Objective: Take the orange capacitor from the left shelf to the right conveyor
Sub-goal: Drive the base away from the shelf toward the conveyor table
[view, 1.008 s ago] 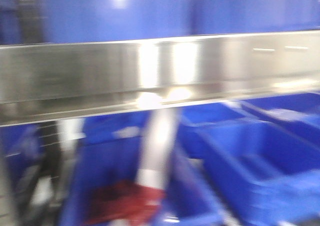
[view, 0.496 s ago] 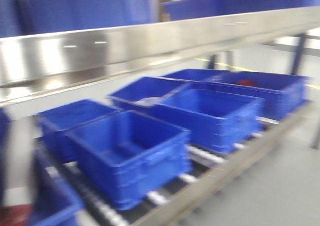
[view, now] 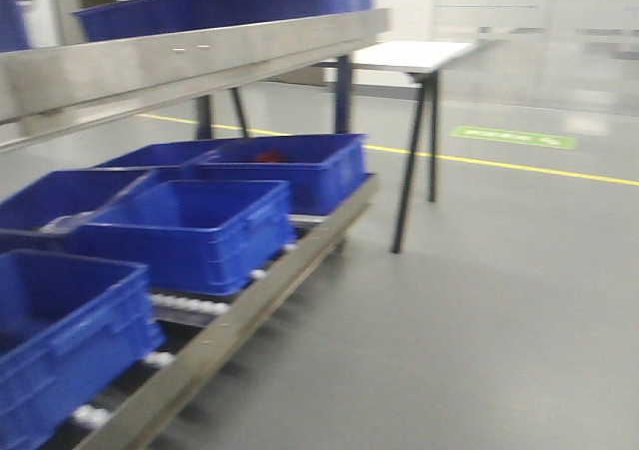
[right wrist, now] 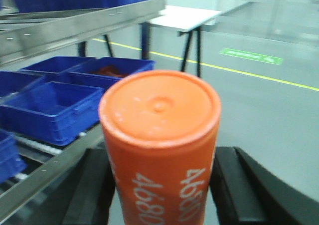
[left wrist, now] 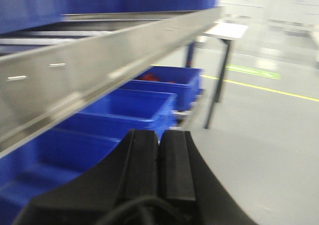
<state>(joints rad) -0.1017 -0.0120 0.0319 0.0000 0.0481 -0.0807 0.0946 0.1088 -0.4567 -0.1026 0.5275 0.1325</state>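
Stainless steel is gleaming along the left shelf (view: 190,56), which is carrying blue bins (view: 190,230) on the rollers below, while a white-topped table (view: 414,56) is standing just past its far end on the grey floor (view: 479,310). The left gripper (left wrist: 159,165) is hanging beside the shelf rail with its black pads pressed flat together. The right gripper (right wrist: 162,185) is pinching the orange capacitor (right wrist: 159,130) upright between two black fingers (right wrist: 92,185), off the shelf and to its right, with the "4680" print showing.
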